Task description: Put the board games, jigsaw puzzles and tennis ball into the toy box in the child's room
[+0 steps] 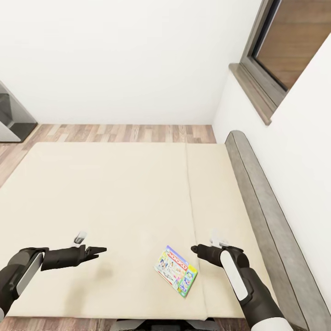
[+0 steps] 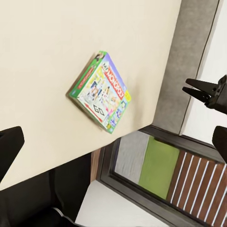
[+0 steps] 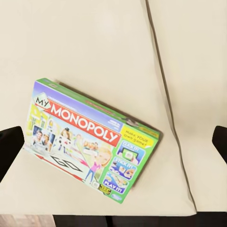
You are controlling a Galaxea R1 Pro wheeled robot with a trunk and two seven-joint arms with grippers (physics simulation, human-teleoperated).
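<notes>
A green My Monopoly board game (image 1: 176, 270) lies flat on the cream bed (image 1: 115, 193), close to the near edge. My right gripper (image 1: 195, 249) hovers just right of the box, open, and in the right wrist view the box (image 3: 90, 142) lies between the two dark fingers (image 3: 9, 151) with nothing held. My left gripper (image 1: 100, 251) is open over bare mattress, well left of the game. In the left wrist view the box (image 2: 101, 92) sits ahead, and the right gripper (image 2: 205, 91) shows beyond it.
A grey padded headboard (image 1: 262, 202) runs along the bed's right side against the white wall. A window with a dark frame (image 1: 285, 41) is set above it. Wood floor (image 1: 124, 133) lies past the bed's far edge, with a grey shelf unit (image 1: 11, 115) at far left.
</notes>
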